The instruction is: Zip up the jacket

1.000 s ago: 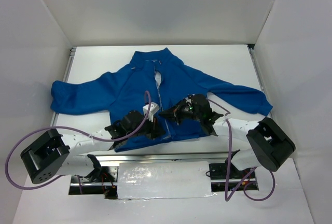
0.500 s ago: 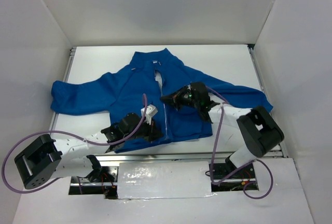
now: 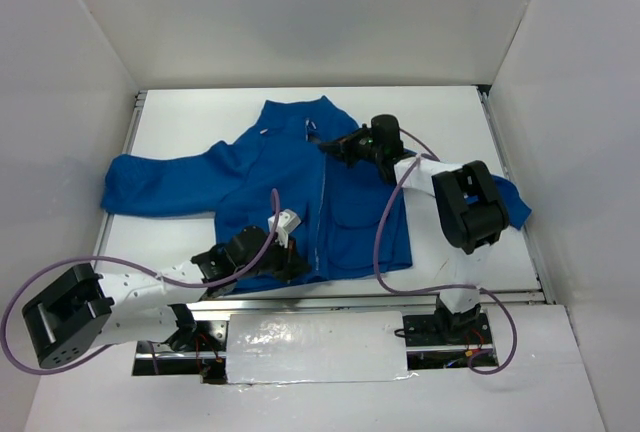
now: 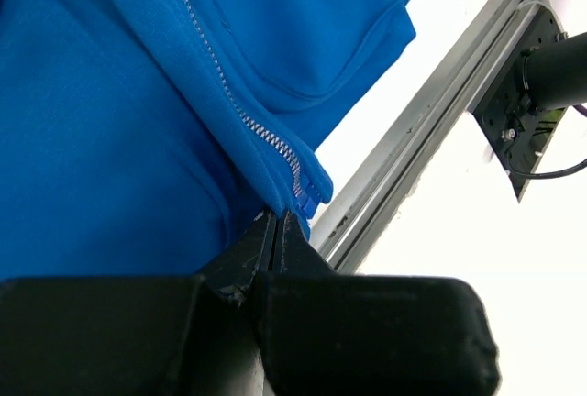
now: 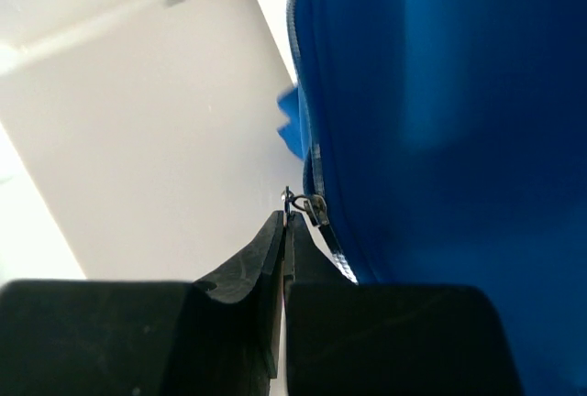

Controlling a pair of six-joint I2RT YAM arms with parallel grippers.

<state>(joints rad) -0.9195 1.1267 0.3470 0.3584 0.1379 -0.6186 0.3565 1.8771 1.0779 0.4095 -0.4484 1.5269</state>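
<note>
The royal-blue jacket [image 3: 360,202] lies flat on the white table, collar at the far side. Its pale zipper [image 3: 321,212] runs closed from the hem up to near the collar. My left gripper [image 3: 298,264] is shut on the bottom hem at the zipper's base, and the left wrist view shows that grip [image 4: 277,220] just below the zipper teeth [image 4: 248,126]. My right gripper [image 3: 328,144] is up by the collar. In the right wrist view it [image 5: 285,217] is shut on the small metal zipper pull [image 5: 288,198], with the slider [image 5: 316,209] beside the tips.
A metal rail [image 3: 330,300] borders the table's near edge, close to the left gripper. White walls enclose the table on three sides. The right arm [image 3: 465,202] reaches over the jacket's right sleeve. The left sleeve [image 3: 160,184] stretches toward the left wall.
My right gripper has travelled from mid-front up to the collar with the zipper pull, closing the front. The left gripper has stayed on the hem, drawing it slightly nearer.
</note>
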